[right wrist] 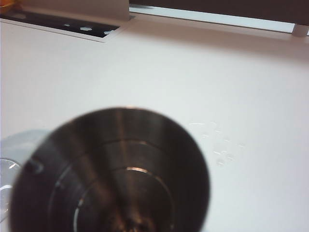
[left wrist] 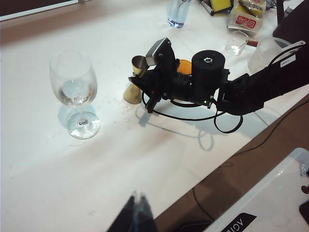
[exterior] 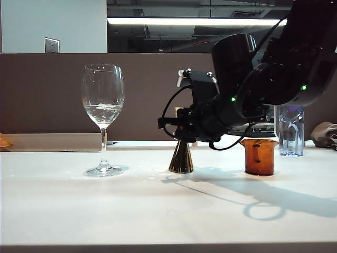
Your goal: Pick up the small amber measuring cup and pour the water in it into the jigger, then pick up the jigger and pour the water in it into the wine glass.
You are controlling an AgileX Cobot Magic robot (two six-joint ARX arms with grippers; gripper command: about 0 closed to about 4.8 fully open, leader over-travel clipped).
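The wine glass (exterior: 103, 105) (left wrist: 73, 79) stands on the left of the table with a little water (exterior: 103, 110) in its bowl. To its right is the gold jigger (exterior: 181, 158) (left wrist: 136, 79), upright with its base at the table surface. My right gripper (exterior: 181, 134) (left wrist: 147, 89) is shut on its waist, hiding the upper cone in the exterior view. The right wrist view looks down into the jigger's dark mouth (right wrist: 116, 174). The small amber measuring cup (exterior: 259, 156) (left wrist: 184, 65) stands upright to the right, behind the arm. My left gripper (left wrist: 137, 197) hovers shut and empty over the near table edge.
A clear plastic bottle (exterior: 290, 132) (left wrist: 176, 12) stands at the back right. Snack packets (left wrist: 246, 14), a small clear glass (left wrist: 236, 43) and a clear jug (left wrist: 265, 53) sit beyond the arm. Water drops (right wrist: 222, 154) dot the table. A brown partition (exterior: 52, 89) closes the back.
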